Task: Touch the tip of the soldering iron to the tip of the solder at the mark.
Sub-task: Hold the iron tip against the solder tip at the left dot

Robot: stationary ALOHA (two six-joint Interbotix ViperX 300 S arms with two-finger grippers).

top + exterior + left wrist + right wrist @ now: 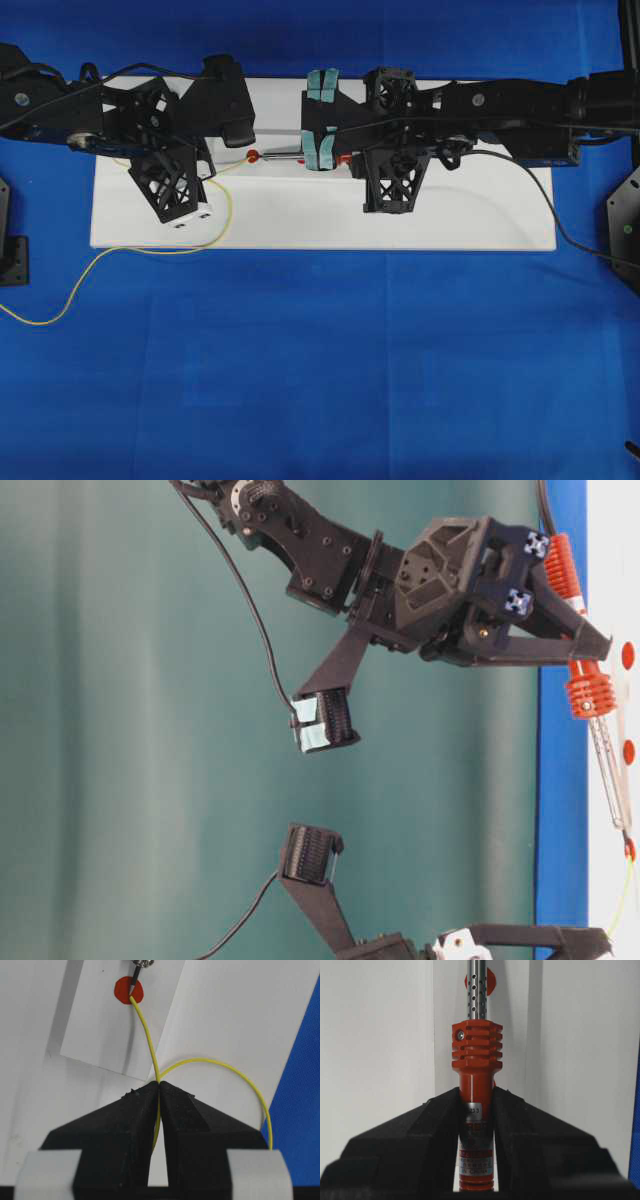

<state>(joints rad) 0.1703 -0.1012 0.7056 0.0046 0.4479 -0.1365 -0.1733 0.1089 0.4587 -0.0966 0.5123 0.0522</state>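
Note:
My left gripper (159, 1084) is shut on the solder (150, 1040), a thin yellow wire that rises from the jaws to the red round mark (122, 991). The soldering iron's dark tip (134, 981) comes down onto that mark and meets the wire's end there. My right gripper (476, 1091) is shut on the soldering iron's orange-red handle (476, 1052), and its perforated silver shaft (476, 990) points away from me. From table level the soldering iron (610, 765) slants down to the mark (630, 848).
A white board (450, 220) lies on the blue cloth (320, 360) under both arms. The solder's slack (90, 272) loops off the board's left front. The iron's black cord (560, 225) trails right. More red dots (627, 655) sit on the board.

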